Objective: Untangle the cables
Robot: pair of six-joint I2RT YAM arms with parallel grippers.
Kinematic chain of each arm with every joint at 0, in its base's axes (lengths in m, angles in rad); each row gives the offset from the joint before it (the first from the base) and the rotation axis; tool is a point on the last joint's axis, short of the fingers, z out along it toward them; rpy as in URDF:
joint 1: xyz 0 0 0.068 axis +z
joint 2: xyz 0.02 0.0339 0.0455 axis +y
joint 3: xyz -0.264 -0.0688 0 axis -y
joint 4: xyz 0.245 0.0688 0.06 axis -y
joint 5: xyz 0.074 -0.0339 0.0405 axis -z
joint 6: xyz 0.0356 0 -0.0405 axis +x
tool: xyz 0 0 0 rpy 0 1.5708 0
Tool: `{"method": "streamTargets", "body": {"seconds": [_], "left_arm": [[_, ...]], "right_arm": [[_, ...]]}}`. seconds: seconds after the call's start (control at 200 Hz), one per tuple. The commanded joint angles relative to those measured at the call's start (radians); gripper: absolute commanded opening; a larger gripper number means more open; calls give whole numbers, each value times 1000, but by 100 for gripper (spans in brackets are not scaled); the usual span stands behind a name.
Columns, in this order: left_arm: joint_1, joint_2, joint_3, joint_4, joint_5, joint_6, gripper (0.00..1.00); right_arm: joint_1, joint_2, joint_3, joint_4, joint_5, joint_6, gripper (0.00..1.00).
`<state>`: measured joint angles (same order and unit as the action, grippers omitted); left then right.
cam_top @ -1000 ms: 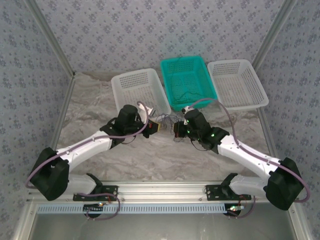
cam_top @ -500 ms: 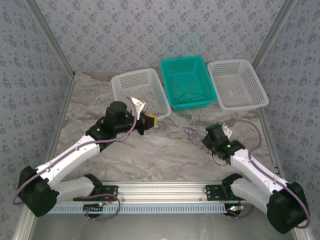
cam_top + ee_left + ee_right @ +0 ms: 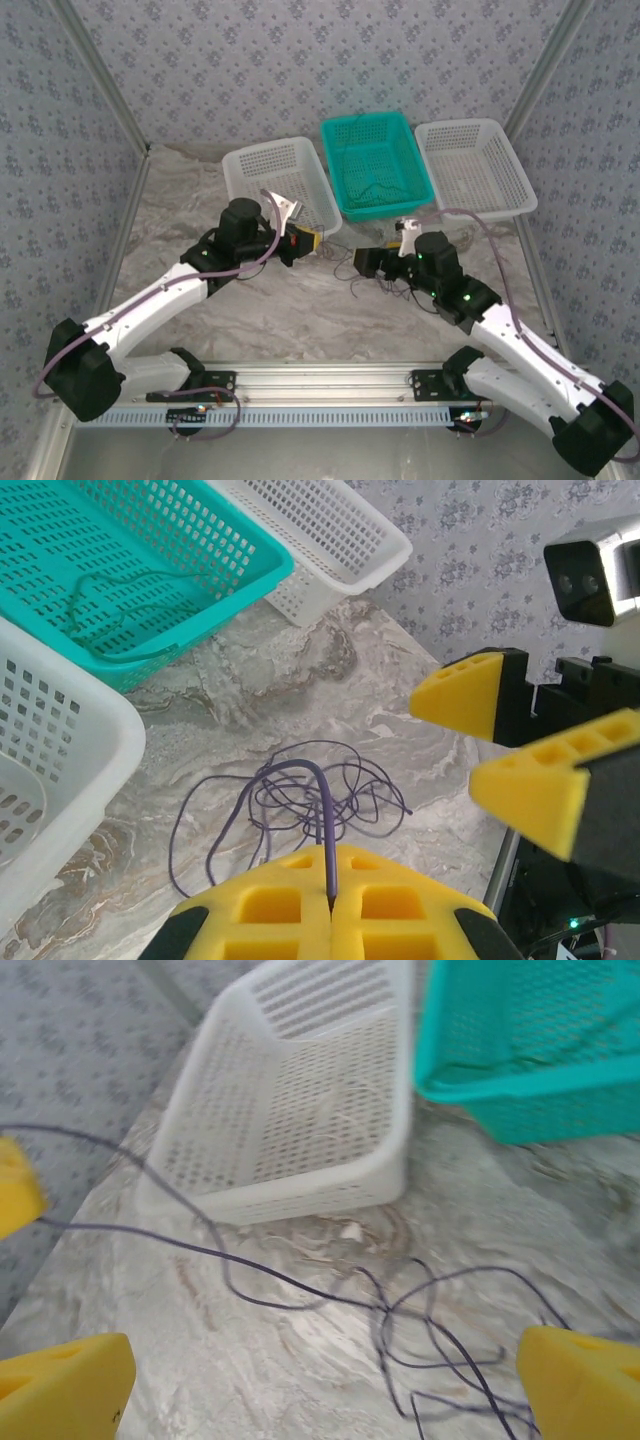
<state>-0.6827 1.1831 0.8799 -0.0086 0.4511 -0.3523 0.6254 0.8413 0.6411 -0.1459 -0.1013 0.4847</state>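
- Near table's (image 3: 300, 310) middle, before teal basket (image 3: 384, 212): cables (image 3: 300, 802) tangled.
- Left gripper (image 3: 330, 905) pinching one dark strand (image 3: 328, 830), probably as anchor.
- Right gripper (image 3: 325, 1360) spread wide over tangle, likely for next pull.

Dark cables (image 3: 386, 1310) lie tangled between the wide-apart yellow fingers (image 3: 60, 1385), nearer the right one; white basket (image 3: 300, 1110) and teal basket (image 3: 520, 1050) sit beyond.

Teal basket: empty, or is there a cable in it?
Not empty. The left wrist view shows one thin green cable lying curled on the floor of the teal basket.
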Motion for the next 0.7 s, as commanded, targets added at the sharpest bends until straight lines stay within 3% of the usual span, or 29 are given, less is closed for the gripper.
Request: {"method": "streamTargets", "body": {"seconds": [0.0,0.085,0.21,0.3,0.4,0.54,0.595,0.695], "left_arm": [[-3,-18,35,25,27,-17,0],[-3,-35,37,26,25,-22,0],[-5,-56,43,17,25,-21,0],[-3,-78,47,8,11,-26,0],[-1,-126,52,9,-26,-46,0],[12,-213,100,-54,-98,-45,0],[22,-250,127,-100,-139,-32,0],[61,-317,175,-169,-218,-27,0]], "right_arm": [[34,69,11,129,-77,-165,100],[89,124,-22,215,-7,-312,100],[187,240,-59,327,400,-525,100],[187,348,-17,292,496,-577,98],[189,462,15,244,539,-569,81],[174,515,-25,261,588,-412,34],[152,501,-49,254,582,-315,27],[119,455,-122,257,578,-157,28]]}}
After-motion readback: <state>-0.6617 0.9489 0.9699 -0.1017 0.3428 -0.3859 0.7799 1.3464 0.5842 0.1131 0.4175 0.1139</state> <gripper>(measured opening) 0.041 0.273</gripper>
